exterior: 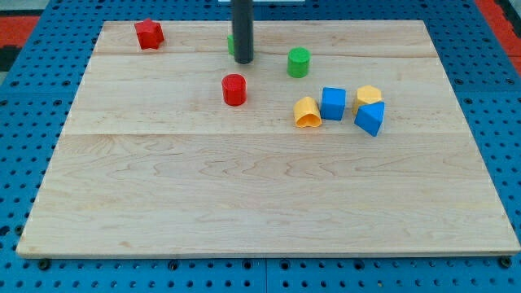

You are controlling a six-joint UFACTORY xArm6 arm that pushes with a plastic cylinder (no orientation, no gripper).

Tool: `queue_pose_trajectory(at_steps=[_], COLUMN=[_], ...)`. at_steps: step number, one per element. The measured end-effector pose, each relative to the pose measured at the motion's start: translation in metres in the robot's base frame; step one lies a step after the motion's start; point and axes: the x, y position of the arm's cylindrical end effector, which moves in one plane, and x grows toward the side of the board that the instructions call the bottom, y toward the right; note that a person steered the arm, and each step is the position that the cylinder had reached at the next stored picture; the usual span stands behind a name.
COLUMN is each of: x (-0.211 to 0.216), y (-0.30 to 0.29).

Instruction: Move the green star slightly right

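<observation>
- Mostly hidden, the green star (231,43) sits near the view's top of the desk (244,203), a little left of centre; only a sliver of green shows at the rod's left edge.
- My tip (243,62) stands right at that block, with the rod covering nearly all of it, so the star lies just to the view's left of and slightly behind my tip.
- Its outline cannot be made out from so little; I take it for the star because the other green block (299,62), to the view's right, reads as a cylinder.
- Whether my tip touches the star or stands just in front of it, I cannot tell.
- No long axis can be judged from what shows.
- For a push to the view's right, my tip probably needs to be on the star's left side; as it stands it looks to be on the right or front side, so I judge a reposition comes first.
- As for the end effector, it is a plain rod with nothing to open or close, and it holds nothing.
- Just below my tip, apart from it, stands the red cylinder (234,89).
</observation>
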Motion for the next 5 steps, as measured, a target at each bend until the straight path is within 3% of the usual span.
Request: queue_pose_trajectory(at_steps=[1, 3, 5], x=[-0.029, -0.008, -0.009], y=[0.003, -0.052, -0.052])
